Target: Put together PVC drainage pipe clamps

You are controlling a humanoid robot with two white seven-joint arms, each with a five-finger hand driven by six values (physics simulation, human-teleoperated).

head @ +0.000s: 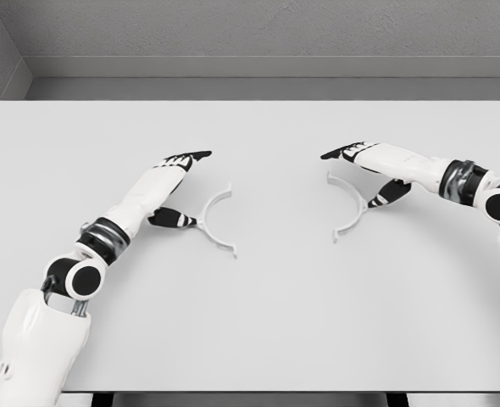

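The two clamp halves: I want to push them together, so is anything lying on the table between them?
Nothing visible does. Only bare table separates the left clamp half from the right clamp half. Each hand, left and right, sits at its half's outer side.

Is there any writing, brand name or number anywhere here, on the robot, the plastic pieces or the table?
None. No words, numbers or logos show on the left clamp half, the right clamp half, the table, the left robot hand or the right robot hand.
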